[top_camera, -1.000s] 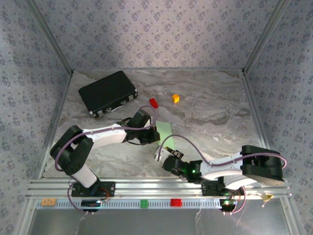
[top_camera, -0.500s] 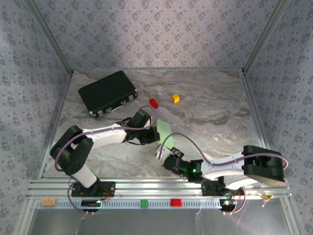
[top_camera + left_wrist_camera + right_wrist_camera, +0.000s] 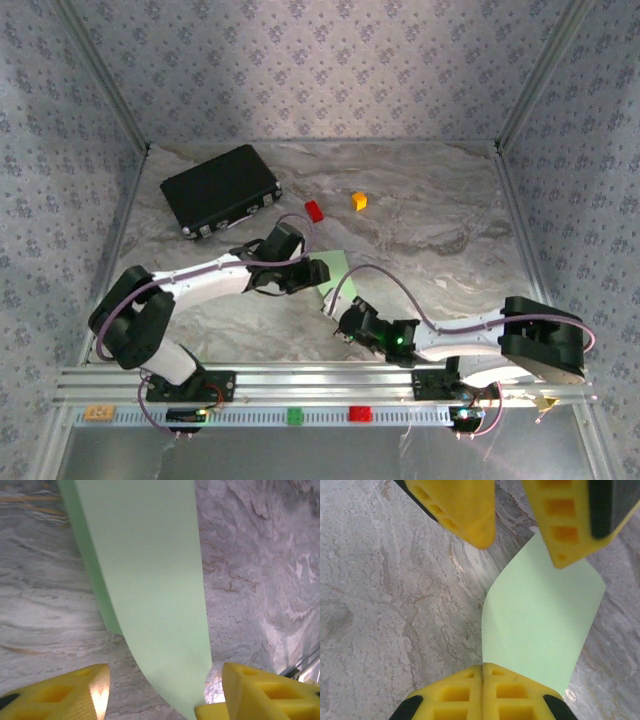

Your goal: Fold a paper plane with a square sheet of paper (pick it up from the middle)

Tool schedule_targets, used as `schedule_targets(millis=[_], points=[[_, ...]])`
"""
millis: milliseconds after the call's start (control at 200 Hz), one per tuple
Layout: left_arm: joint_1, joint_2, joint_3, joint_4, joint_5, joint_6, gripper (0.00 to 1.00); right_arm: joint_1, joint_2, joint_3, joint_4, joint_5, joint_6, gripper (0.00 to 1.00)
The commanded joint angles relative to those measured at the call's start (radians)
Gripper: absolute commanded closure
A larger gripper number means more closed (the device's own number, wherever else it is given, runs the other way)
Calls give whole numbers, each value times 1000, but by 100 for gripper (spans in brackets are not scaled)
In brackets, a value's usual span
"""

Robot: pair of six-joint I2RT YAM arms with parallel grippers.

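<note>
The top camera looks down from above and behind the arm bases, far enough off to take in the whole table (image 3: pixel 430 210) and the walls. The left wrist camera sits very close to the tabletop, looking past the left gripper (image 3: pixel 162 685) along the paper (image 3: pixel 150 580). The right wrist camera is just as near and faces down over the right gripper (image 3: pixel 482 672) at its bottom edge. The left gripper (image 3: pixel 520 550) enters that view from the top, so the wrist views face each other. All three share the paper (image 3: pixel 333 268) and the marble around it.
</note>
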Motion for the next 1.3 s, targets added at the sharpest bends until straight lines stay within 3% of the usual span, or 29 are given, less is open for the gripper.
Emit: schedule_targets(millis=[0, 180, 300, 535, 765, 999, 1299], points=[[9, -45, 11, -72, -64, 16, 35, -33, -26, -6, -32, -104, 57, 100], [13, -67, 6, -77, -76, 19, 39, -140, -49, 5, -40, -326, 103, 100], [13, -77, 4, -79, -81, 21, 47, -244, -46, 17, -55, -516, 211, 100], [24, -102, -3, -80, -83, 25, 57, -400, -4, 82, -147, -770, 377, 100], [50, -108, -6, -61, -52, 31, 62, -453, 44, 66, -39, -911, 519, 100], [99, -76, 12, -13, 45, 49, 66, -442, 53, 72, 40, -990, 549, 100], [107, 94, 145, -22, 123, 108, 76, -439, 87, 63, 54, -975, 546, 100]])
